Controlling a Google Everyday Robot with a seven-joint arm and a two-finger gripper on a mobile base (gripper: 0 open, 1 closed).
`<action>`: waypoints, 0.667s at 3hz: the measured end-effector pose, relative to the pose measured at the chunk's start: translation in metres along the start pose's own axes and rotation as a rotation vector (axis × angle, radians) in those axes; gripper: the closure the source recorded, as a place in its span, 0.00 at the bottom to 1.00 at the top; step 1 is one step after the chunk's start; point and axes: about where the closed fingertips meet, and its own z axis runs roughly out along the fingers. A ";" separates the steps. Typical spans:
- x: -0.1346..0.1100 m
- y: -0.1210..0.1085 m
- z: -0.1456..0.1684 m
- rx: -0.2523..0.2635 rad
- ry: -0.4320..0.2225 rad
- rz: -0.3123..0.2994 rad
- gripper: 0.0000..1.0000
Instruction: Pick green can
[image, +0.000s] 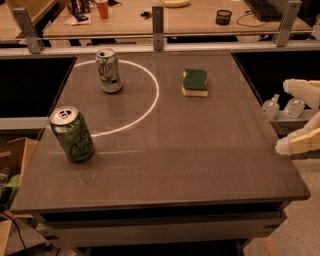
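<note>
The green can stands upright near the front left of the dark table, all green with dark script and a silver top. My gripper is at the far right edge of the view, just off the table's right side. Its two pale fingers are spread apart with nothing between them. The can is far to the left of the gripper, across the table.
A whitish-silver can with green lettering stands at the back left, inside a white circle line. A green and yellow sponge lies at the back right. Two small bottles sit beyond the right edge. A railing runs behind the table.
</note>
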 end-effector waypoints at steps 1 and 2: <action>0.008 0.009 0.010 0.014 0.028 -0.006 0.00; 0.029 0.038 0.052 -0.018 0.092 -0.040 0.00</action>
